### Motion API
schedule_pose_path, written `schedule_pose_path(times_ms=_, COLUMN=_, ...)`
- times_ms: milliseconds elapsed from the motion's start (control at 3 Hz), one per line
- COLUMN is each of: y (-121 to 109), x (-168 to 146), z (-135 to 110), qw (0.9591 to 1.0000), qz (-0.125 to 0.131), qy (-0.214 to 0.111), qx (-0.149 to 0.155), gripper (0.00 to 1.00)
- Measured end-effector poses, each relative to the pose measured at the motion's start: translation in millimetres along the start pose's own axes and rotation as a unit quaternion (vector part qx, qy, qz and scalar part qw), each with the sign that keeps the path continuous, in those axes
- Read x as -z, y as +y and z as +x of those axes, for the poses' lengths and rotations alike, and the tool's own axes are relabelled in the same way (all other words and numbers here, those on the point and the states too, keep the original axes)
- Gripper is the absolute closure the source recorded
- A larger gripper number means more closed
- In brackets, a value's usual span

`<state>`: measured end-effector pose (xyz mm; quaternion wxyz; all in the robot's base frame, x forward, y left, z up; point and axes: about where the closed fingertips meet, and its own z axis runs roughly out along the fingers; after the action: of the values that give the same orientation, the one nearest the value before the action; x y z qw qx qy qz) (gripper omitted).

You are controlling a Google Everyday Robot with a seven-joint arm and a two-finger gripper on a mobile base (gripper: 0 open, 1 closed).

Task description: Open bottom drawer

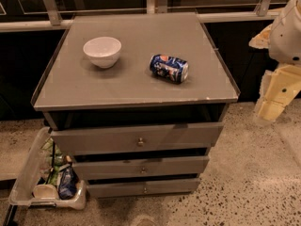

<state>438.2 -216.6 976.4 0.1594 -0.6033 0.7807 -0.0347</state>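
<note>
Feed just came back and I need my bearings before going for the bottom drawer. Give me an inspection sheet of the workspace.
Surface: grey cabinet top, holding two items.
Job's things: bottom drawer, lowest of three, small round knob at centre, not visibly pulled out.
Clutter: white bowl upright on the left; blue soda can lying on its side on the right, apart from the bowl.
Gripper: gripper hangs off to the right of the cabinet, touching no drawer.
Cables: nothing seen.
Surroundings: speckled floor; clear plastic bin with packets inside, on the floor by the cabinet's left side; railing behind.
</note>
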Motion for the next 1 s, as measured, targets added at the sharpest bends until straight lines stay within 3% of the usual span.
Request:
schedule_pose_path(times_ms=667, y=5, x=-9, z=-5, qw=0.9999, qz=-0.007, qy=-0.006, qx=0.007, gripper=0.0)
schedule_pose_path(times_ms=1000, y=24, x=-28, z=-13, qw=0.9994, qz=-0.013, qy=-0.023, qx=0.022, gripper=0.0)
